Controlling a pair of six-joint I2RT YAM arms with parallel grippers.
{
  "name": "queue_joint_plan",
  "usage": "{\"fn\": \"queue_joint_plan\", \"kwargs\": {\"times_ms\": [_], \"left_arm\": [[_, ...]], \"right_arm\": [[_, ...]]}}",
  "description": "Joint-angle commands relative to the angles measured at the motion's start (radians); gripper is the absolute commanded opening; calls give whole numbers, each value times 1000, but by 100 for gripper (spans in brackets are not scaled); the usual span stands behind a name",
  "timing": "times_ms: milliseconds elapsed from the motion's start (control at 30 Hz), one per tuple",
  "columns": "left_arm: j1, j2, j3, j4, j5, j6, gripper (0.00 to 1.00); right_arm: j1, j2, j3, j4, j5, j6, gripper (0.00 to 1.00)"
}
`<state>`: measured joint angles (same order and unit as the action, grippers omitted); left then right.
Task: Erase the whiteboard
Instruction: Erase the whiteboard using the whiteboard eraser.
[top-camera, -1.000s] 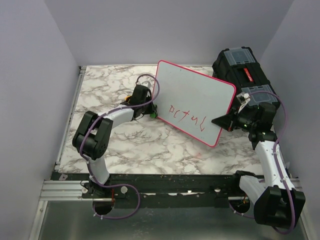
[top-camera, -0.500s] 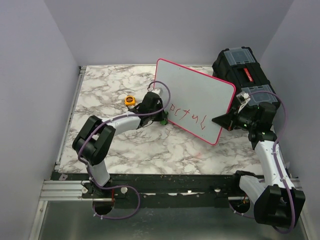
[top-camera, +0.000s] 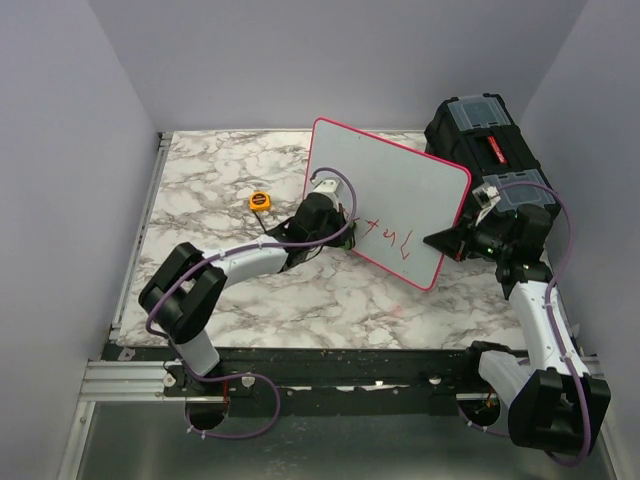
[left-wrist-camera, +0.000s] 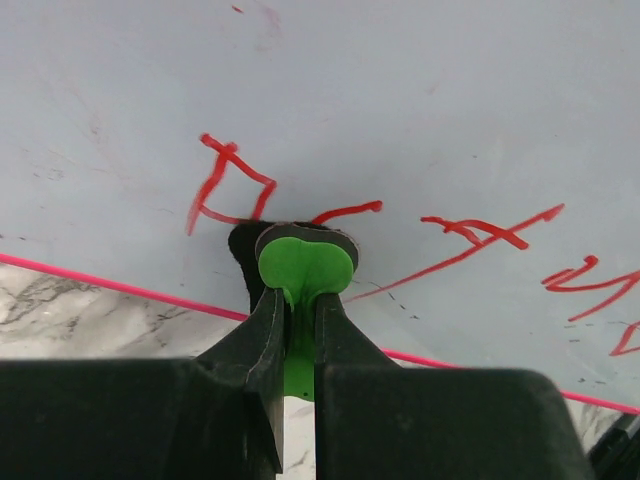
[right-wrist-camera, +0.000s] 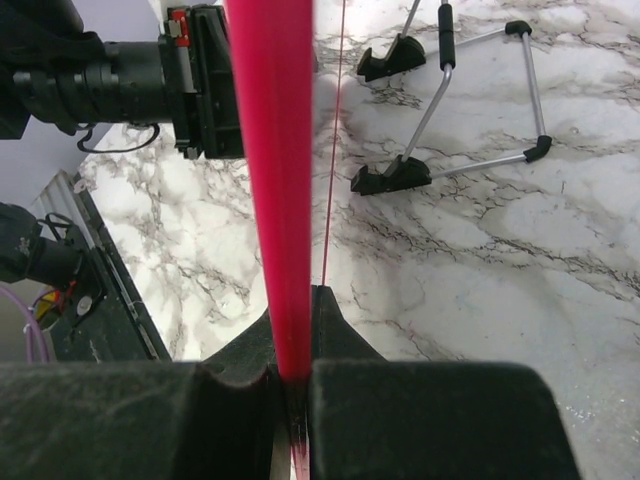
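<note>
top external: whiteboard (top-camera: 400, 190) propped tilted, right of centre on marble table (top-camera: 220, 180), beside black toolbox (top-camera: 480, 130) | left wrist: left gripper (left-wrist-camera: 298, 310) fingers narrow, clamping green eraser (left-wrist-camera: 305, 268) against red lettering (left-wrist-camera: 350, 210) | right wrist: right gripper (right-wrist-camera: 292, 385) fingers pinching whiteboard's pink rim

Grey-veined marble table (top-camera: 210, 190); white whiteboard (top-camera: 400, 190), pink-red rim, red lettering; green eraser (left-wrist-camera: 305, 270); blk toolbox (top-camera: 460, 140).

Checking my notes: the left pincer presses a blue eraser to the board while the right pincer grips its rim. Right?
No: the eraser is green, as the left wrist view shows. The rest stands.
</note>
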<state>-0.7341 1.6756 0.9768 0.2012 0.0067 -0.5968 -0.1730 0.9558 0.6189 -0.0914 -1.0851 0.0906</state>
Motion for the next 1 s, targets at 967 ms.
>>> {"fn": "queue_joint_plan", "kwargs": {"times_ms": [967], "left_arm": [[152, -737, -423, 142, 26, 152, 0]], "right_arm": [[27, 5, 84, -46, -299, -186, 1]]}}
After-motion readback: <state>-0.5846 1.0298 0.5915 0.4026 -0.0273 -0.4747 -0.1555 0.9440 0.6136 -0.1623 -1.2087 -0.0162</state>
